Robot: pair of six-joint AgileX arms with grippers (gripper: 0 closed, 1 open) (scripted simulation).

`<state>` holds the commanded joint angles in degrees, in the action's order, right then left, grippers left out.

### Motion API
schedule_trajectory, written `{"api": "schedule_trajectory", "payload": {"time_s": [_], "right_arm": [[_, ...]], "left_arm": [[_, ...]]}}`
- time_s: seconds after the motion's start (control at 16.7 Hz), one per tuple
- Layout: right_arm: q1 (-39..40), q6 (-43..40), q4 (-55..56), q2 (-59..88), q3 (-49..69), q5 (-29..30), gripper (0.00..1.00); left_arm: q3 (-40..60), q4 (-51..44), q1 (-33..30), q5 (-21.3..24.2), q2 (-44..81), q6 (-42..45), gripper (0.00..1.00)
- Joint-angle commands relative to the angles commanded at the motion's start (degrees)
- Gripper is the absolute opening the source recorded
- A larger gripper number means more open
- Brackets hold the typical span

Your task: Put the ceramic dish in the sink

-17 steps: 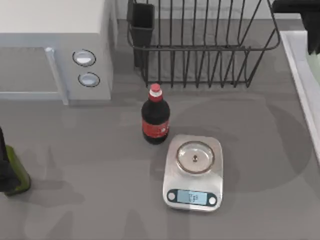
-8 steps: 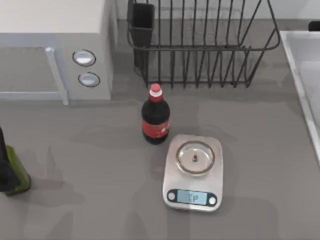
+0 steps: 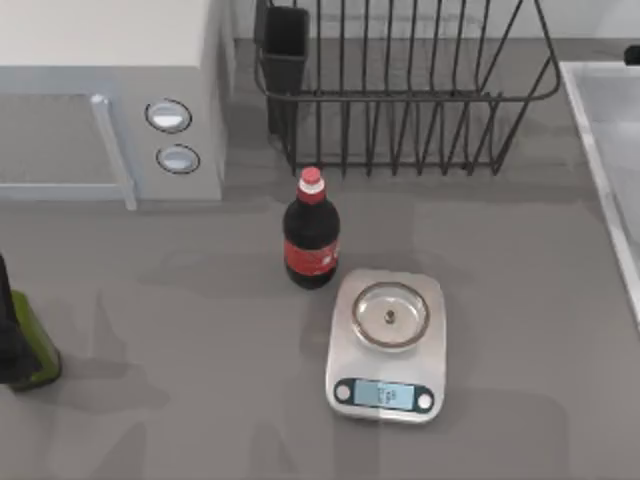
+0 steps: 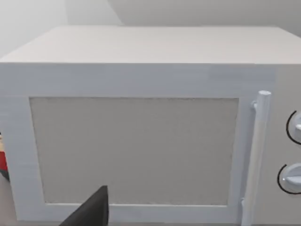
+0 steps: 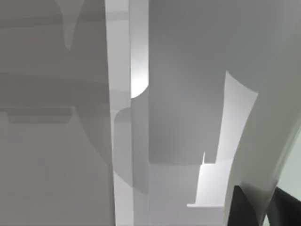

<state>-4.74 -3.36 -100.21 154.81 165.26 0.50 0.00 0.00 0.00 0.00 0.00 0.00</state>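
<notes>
Here, the right gripper (image 5: 265, 205) pinches the ceramic dish (image 5: 270, 141). In the right wrist view its two dark fingers (image 5: 244, 209) sit on either side of the plate's pale edge. The dish hangs tilted over the sink (image 5: 123, 94), above the smooth grey inside and near the light raised rim. Whether the plate touches the basin floor cannot be told.

In the top view the sink's rim (image 3: 592, 130) runs along the table's right side. Just left of the sink, at the back of the table, stands the black wire dish rack (image 3: 400, 95), with a dark cutlery cup (image 3: 284, 40) at its far end from the sink. Farther left of the sink, toward the front, the kitchen scale (image 3: 386, 345) rests flat with its round steel pan (image 3: 389, 315) empty. The cola bottle (image 3: 311, 235) stands upright just beside the scale, on the side away from the sink. The microwave (image 3: 110, 100) sits well apart from the sink, at the back left.

The left gripper (image 4: 91, 214) is parked farthest from the sink, facing the microwave door (image 4: 134, 150) and its upright handle (image 4: 257, 155). Whether it is spread or pressed together cannot be told. A green bottle (image 3: 30, 345) stands at that same far edge.
</notes>
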Motion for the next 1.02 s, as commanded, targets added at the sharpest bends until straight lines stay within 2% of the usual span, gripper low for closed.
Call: {"api": "schedule_trajectory", "payload": {"time_s": [0.66,1.02], "right_arm": [[0.00,0.00,0.00,0.00,0.00,0.00,0.98],[0.00,0.00,0.00,0.00,0.00,0.00,1.00]], "left_arm": [[0.00,0.00,0.00,0.00,0.00,0.00,1.00],[0.00,0.00,0.00,0.00,0.00,0.00,1.00]]}}
